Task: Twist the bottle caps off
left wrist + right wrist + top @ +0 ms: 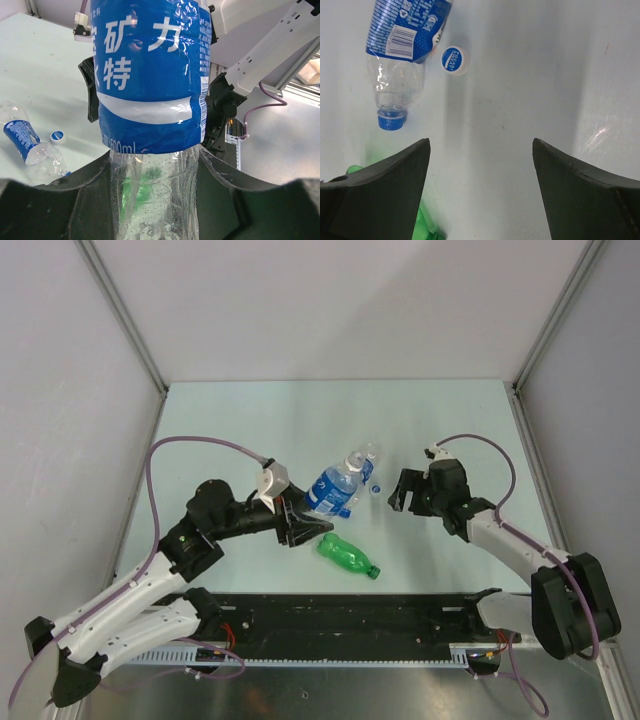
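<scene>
**One cap off, two to go**

I have the left gripper [308, 518] pinching a clear blue-labelled bottle [150, 75] by its lower body. My right gripper [480, 150] hangs spread and empty. The white cap [455, 60] lies loose on the table [450, 430] at the right gripper's 9 o'clock, just beside the second clear bottle [402, 35], which lies flat. I judge that this cap belongs to the bottle I hold, though I cannot see its mouth clearly. The blue cap [391, 120] looks seated on the lying bottle's neck. The green cap [374, 572] sits on the green bottle [345, 554], at 5 o'clock of my grip. Those two are left.
</scene>
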You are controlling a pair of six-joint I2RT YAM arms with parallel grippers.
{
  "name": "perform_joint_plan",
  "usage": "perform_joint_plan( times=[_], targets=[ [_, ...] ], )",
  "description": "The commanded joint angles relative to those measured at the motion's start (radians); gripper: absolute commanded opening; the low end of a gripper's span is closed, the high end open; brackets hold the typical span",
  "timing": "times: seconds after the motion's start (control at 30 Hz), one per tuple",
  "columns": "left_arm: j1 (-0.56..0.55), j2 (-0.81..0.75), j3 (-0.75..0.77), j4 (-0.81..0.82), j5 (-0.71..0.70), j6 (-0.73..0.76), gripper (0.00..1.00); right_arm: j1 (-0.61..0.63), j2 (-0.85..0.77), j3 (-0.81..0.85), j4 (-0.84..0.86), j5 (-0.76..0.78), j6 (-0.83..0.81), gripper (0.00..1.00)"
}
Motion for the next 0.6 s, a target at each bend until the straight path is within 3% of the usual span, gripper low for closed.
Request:
perform_joint_plan(
  times=[0.0,0.13,0.27,0.57],
  targets=[
    [0.008,-0.002,-0.005,0.023,-0.012,0.012,0.00,-0.011,-0.064,0.004,0.009,0.000,-0.017,0.89],
    [0.009,-0.002,-0.005,0.023,-0.023,0.003,0.00,-0.011,-0.116,0.019,0.007,-0.022,-0.038,0.97],
    [0.009,-0.003,-0.008,0.022,-0.053,-0.007,0.00,-0.012,-0.167,0.056,0.003,-0.081,-0.058,0.99],
    [0.009,0.003,-0.010,0.016,-0.109,-0.022,0.00,-0.017,-0.298,0.145,0.105,-0.413,0.004,0.99]
  ],
)
